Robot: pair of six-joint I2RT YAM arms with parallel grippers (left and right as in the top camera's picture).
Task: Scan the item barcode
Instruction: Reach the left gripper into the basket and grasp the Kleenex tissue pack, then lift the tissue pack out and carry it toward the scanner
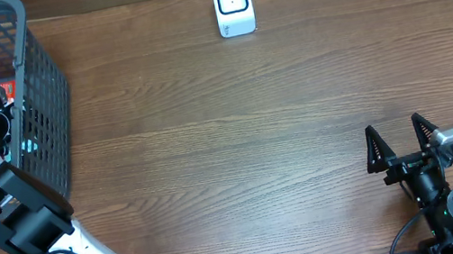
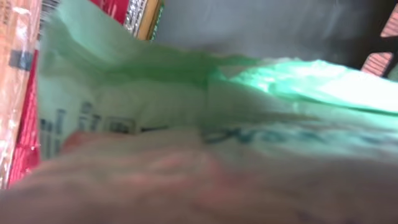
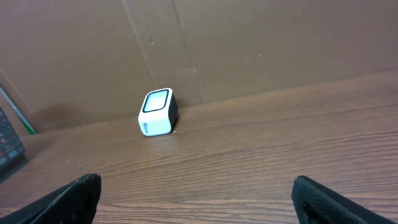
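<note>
Wood table: R hand wide, empty; L hand in basket at green bag, state unclear.

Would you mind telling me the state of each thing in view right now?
Basket: upright, not empty.
Green package: lying in the basket, blurred.
Scanner: upright on the table, nothing before it.
Left gripper: inside the basket, jaws hidden, no grip visible.
Right gripper: jaws open, empty.
</note>
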